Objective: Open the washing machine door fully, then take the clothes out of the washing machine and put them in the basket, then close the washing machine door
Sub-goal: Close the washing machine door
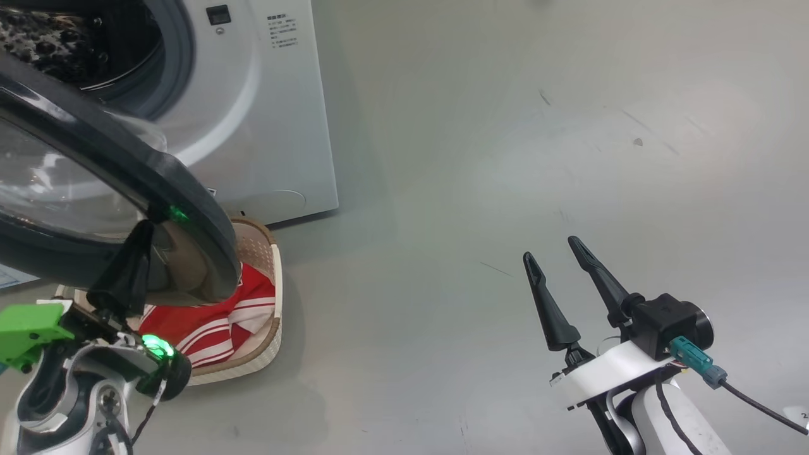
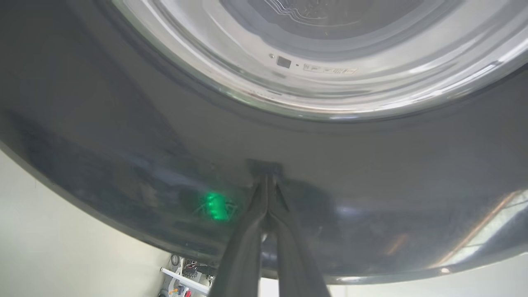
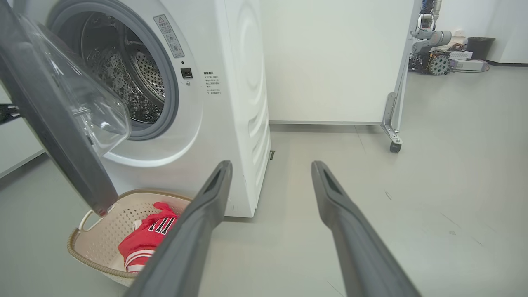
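fingers (image 2: 241,255) of the left gripper (image 2: 267,174) are pressed together, empty, with their tips touching the outer black rim of the washing machine door (image 2: 371,165). it hangs half open above the basket (image 1: 275,328) holding the red clothes (image 1: 208,316). the washing machine (image 1: 272,126) opening lies beyond the door, so a push straight ahead should close it. the right gripper (image 1: 551,248), spread wide, hovers well apart.

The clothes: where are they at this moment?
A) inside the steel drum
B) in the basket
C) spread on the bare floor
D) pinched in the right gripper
B: the clothes lie heaped inside the basket, as both the head and right wrist views show.
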Robot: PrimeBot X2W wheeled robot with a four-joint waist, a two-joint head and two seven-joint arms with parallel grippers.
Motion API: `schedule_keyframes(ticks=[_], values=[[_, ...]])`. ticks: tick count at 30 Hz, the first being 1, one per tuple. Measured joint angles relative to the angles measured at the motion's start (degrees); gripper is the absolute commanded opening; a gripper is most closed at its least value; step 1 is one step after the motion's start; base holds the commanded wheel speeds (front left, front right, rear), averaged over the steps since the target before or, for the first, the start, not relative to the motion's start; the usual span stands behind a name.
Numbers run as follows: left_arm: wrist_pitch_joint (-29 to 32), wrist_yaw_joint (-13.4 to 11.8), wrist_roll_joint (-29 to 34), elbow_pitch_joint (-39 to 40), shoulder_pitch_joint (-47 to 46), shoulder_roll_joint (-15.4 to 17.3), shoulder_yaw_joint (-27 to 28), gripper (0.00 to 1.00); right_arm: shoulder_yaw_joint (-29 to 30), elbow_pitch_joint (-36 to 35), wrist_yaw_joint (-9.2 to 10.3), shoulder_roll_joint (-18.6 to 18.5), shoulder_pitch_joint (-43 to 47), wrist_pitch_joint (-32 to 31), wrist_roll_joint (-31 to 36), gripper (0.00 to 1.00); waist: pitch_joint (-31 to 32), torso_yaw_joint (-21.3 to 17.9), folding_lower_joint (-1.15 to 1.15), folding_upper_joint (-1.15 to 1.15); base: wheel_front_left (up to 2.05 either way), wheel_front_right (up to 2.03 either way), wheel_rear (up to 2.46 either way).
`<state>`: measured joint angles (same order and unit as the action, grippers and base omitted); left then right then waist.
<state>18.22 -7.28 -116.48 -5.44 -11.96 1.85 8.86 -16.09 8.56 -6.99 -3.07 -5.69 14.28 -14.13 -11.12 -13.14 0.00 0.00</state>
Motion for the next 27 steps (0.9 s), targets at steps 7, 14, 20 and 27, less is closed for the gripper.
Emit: schedule_keyframes(ticks=[7, 14, 20, 27], values=[[-3.3, 0.0, 0.0, -1.4, -3.8, 0.0, 1.4, 0.00, -0.1, 0.0, 0.00, 0.1, -0.2, 0.0, -0.4, 1.00, -0.9, -3.5, 0.00, 0.00, 0.00, 0.00, 0.00], [-5.3, 0.0, -0.1, -3.6, -6.6, 0.0, 0.8, 0.00, 1.0, -0.1, 0.00, 0.3, -0.3, 0.0, -0.6, 1.00, -1.6, -6.1, 0.00, 0.00, 0.00, 0.00, 0.00], [-5.5, 0.0, -0.1, -5.0, -7.9, -0.2, -1.5, 0.00, 2.6, -0.6, 0.00, 0.3, -0.3, 0.0, -0.9, 1.00, -1.8, -6.0, 0.00, 0.00, 0.00, 0.00, 0.00], [-4.6, 0.0, 2.5, -5.4, -8.1, -0.1, -5.3, 0.00, 3.9, -1.4, 0.00, 0.3, -0.3, 0.0, -0.9, 1.00, -1.3, -3.8, 0.00, 0.00, 0.00, 0.00, 0.00]])
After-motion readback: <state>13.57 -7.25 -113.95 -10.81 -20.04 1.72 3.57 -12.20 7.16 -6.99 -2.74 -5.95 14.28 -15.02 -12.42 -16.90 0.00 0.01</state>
